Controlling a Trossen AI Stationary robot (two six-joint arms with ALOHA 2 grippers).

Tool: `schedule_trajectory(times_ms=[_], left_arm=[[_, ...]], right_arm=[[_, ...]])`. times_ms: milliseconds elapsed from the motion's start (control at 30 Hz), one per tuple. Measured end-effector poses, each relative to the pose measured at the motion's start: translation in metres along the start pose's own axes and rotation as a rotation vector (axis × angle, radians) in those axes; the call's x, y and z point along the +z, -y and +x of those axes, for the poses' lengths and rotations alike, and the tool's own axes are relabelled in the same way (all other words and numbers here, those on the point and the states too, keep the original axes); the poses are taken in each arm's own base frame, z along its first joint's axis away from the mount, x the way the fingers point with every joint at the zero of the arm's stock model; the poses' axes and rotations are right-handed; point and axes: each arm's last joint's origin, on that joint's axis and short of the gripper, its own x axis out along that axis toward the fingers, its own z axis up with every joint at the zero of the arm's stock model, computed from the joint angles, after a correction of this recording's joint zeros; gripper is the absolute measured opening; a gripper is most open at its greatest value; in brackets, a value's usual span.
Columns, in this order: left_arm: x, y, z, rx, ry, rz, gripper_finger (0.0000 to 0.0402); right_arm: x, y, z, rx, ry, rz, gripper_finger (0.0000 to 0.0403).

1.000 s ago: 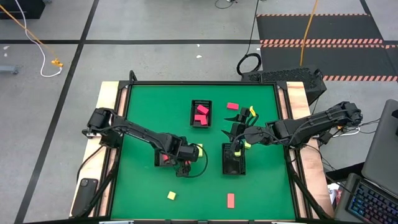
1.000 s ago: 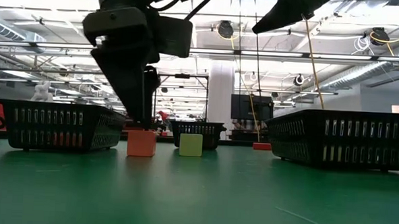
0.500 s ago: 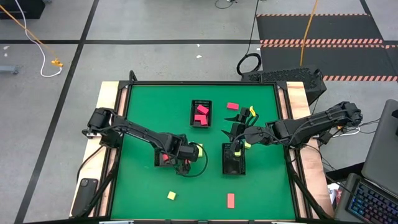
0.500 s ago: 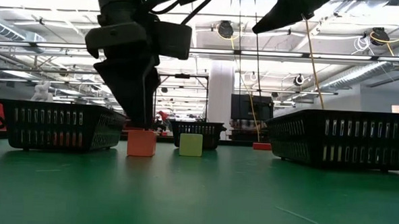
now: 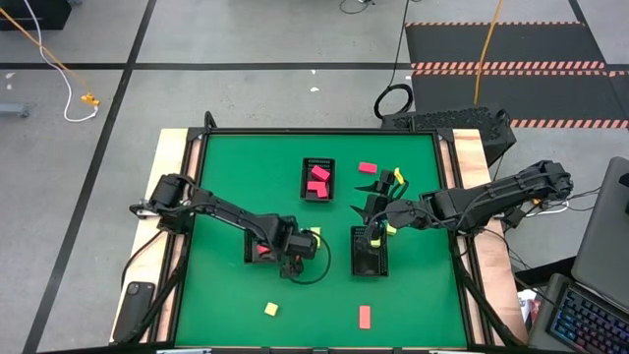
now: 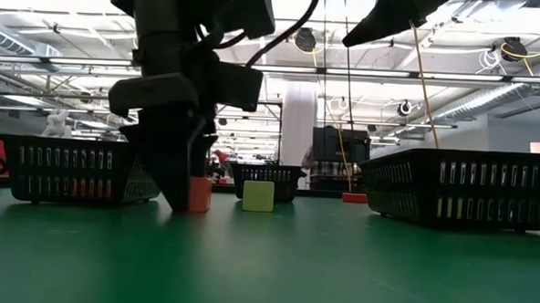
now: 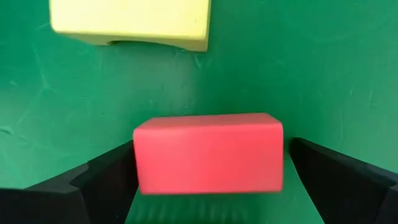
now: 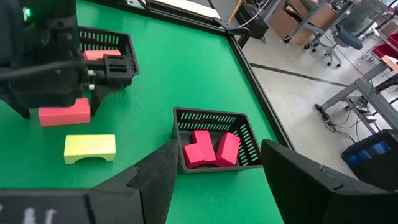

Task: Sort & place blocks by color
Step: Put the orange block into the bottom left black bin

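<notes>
A salmon-orange bar block (image 7: 208,152) lies flat on the green mat, also seen in the low view (image 6: 199,194) and the right wrist view (image 8: 64,112). My left gripper (image 5: 292,261) is open and down at the mat, one finger at each short end of that bar. A pale yellow arched block (image 7: 130,22) rests on the mat just beyond it (image 5: 314,236). My right gripper (image 5: 378,218) hovers open above the right tray (image 5: 369,264), touching nothing. My left gripper comes down from above with its fingers (image 7: 106,180) close against the two short ends of the salmon bar (image 7: 143,155), which sits flat on the mat. I cannot tell whether the fingers touch it.
The far black tray (image 5: 304,179) holds pink-red blocks (image 8: 214,148). The left tray (image 8: 106,43) with salmon blocks sits beside my left gripper. Loose on the mat are a red block (image 5: 368,167), a yellow block (image 5: 270,309) and a salmon bar (image 5: 365,316).
My left gripper has come straight down from above the salmon bar until its fingertips are at the mat around it. The bar and the yellow block have stayed in place.
</notes>
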Motion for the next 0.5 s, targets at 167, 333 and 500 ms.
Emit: schedule_trajectory(times_ms=[167, 333, 500], left_arm=[[0.0011, -0.0001, 0.0013, 0.001, 0.008, -0.005, 0.0399], [0.0024, 0.0003, 0.0010, -0.003, 0.022, -0.008, 0.0399], [0.0025, 0.0000, 0.0009, -0.003, 0.022, -0.025, 0.0399]], right_arm=[[-0.0001, 0.0001, 0.0000, 0.000, -0.001, 0.000, 0.0224], [-0.0004, 0.0001, 0.0000, 0.000, -0.003, -0.002, 0.0224], [-0.0004, 0.0001, 0.0001, 0.000, -0.004, -0.002, 0.0224]])
